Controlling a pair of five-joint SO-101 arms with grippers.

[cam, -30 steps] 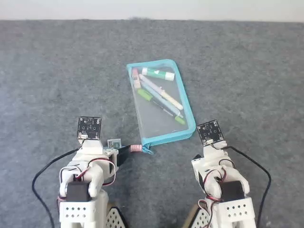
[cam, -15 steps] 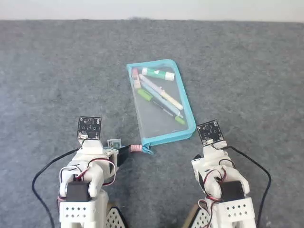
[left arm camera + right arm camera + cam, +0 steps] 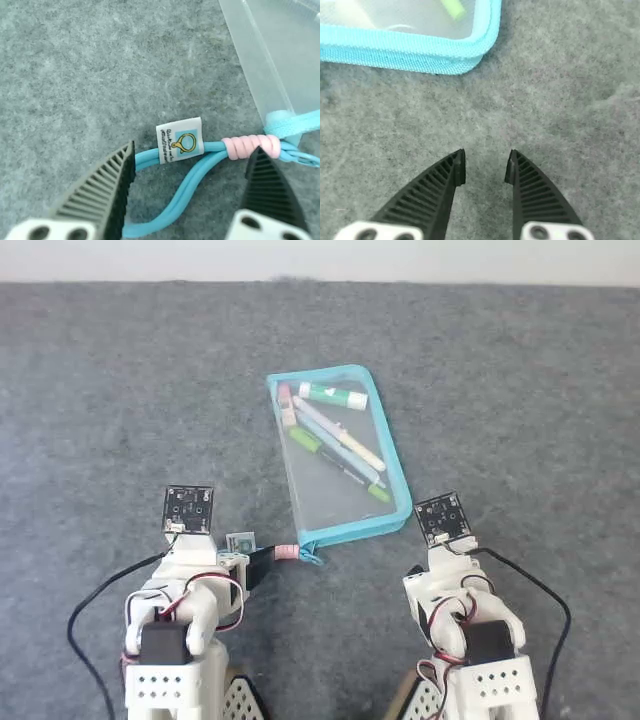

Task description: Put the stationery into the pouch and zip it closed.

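Stillness: nothing has shifted. Your left hand (image 3: 194, 145) stands spread around the blue cord zip pull (image 3: 212, 148), and your right hand (image 3: 486, 152) is slightly parted over the grey felt surface (image 3: 560, 90). The clear turquoise-edged pouch (image 3: 335, 495), coloured pens (image 3: 340, 445) inside, lies mid-surface, seemingly zipped.

Turquoise-edged clear pouch (image 3: 335, 495), blue cord (image 3: 212, 148) with pink binding (image 3: 250, 145), grey table (image 3: 120, 390)

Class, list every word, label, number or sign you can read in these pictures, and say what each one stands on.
White tag on the blue cord: a yellow ring-shaped sign; the small print by it is too small to read.
White and green marker in the pouch: any print is too small to read.
No other readable text.
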